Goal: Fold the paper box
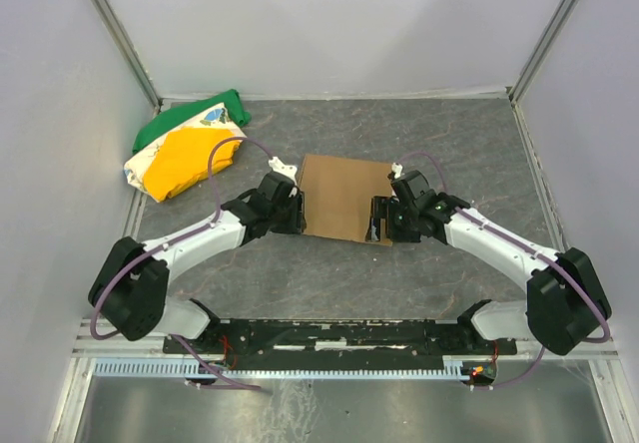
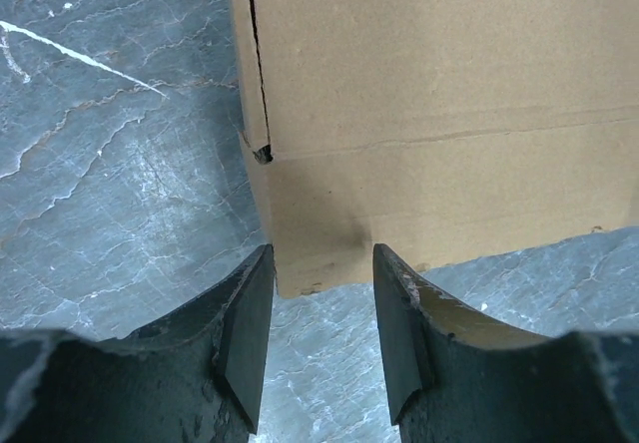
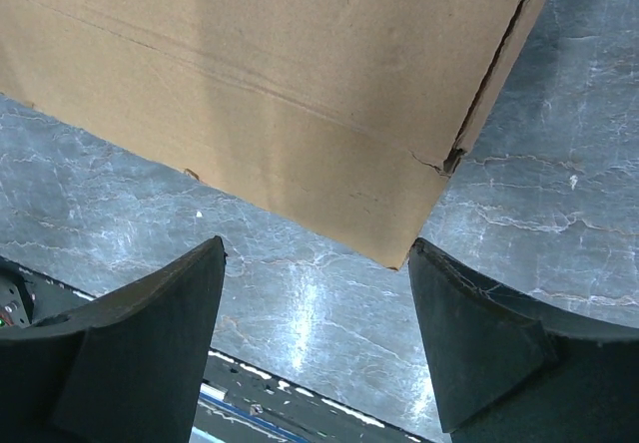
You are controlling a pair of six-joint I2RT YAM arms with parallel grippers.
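Paper box (image 1: 344, 199): brown cardboard, lying mid-table between both grippers.
Left gripper (image 2: 322, 263): jaws partly spread at the box's left side, a corner between the tips, nothing pinched.
Right gripper (image 3: 315, 248): jaws wide apart, a box corner just ahead.
Table (image 1: 300, 283): grey, marbled.
Cloth bundle (image 1: 185, 154): far left, well apart.

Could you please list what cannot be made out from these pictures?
Paper box: flaps and slots too small in the top view; frame edges crop it in both wrist views.
Left gripper, right gripper: fingertips hidden under their own wrists in the top view.
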